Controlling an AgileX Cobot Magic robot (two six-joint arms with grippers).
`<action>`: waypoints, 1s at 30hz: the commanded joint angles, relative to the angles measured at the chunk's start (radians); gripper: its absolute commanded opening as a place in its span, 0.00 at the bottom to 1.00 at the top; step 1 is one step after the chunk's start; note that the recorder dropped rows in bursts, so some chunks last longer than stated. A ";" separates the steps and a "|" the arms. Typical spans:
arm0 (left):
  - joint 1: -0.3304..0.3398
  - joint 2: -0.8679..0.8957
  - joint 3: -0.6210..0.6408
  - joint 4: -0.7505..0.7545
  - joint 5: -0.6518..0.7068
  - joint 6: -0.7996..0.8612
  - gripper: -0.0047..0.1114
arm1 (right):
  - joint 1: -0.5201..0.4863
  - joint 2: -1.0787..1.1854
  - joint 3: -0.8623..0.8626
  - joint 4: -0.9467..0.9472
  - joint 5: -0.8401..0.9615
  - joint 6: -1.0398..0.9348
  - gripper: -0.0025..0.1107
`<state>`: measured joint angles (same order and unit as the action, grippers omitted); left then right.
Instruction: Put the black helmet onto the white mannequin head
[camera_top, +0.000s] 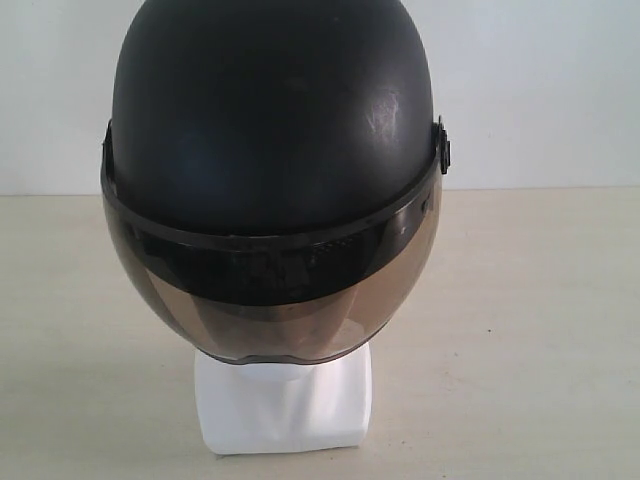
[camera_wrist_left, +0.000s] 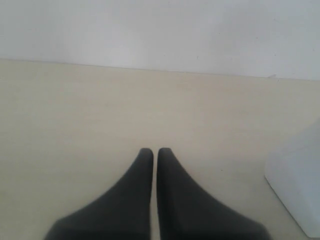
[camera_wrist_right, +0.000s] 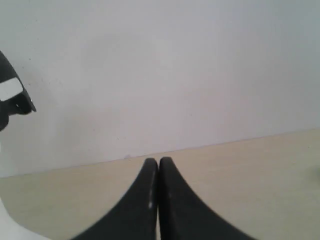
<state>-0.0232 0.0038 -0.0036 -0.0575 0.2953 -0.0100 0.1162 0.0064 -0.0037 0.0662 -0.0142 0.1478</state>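
The black helmet (camera_top: 270, 130) sits on the white mannequin head, and its smoky visor (camera_top: 275, 295) hangs down over the face. Only the head's white neck and square base (camera_top: 285, 405) show beneath it. No gripper appears in the exterior view. My left gripper (camera_wrist_left: 155, 151) is shut and empty, low over the table, with the white base (camera_wrist_left: 297, 185) off to one side. Shut and empty too, my right gripper (camera_wrist_right: 158, 161) sits above the table, and an edge of the helmet (camera_wrist_right: 12, 92) shows at the border of its view.
A pale beige tabletop (camera_top: 540, 330) spreads around the mannequin base. Behind it rises a plain white wall (camera_top: 540, 90). No other objects are in sight.
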 joint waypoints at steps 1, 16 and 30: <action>0.002 -0.004 0.004 -0.009 0.001 0.003 0.08 | -0.006 -0.006 0.004 0.017 0.052 -0.097 0.02; 0.002 -0.004 0.004 -0.009 0.001 0.003 0.08 | -0.006 -0.006 0.004 -0.018 0.354 -0.155 0.02; 0.002 -0.004 0.004 -0.009 0.001 0.003 0.08 | -0.006 -0.006 0.004 -0.018 0.354 -0.155 0.02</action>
<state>-0.0232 0.0038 -0.0036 -0.0575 0.2953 -0.0100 0.1162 0.0064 0.0003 0.0566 0.3419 0.0000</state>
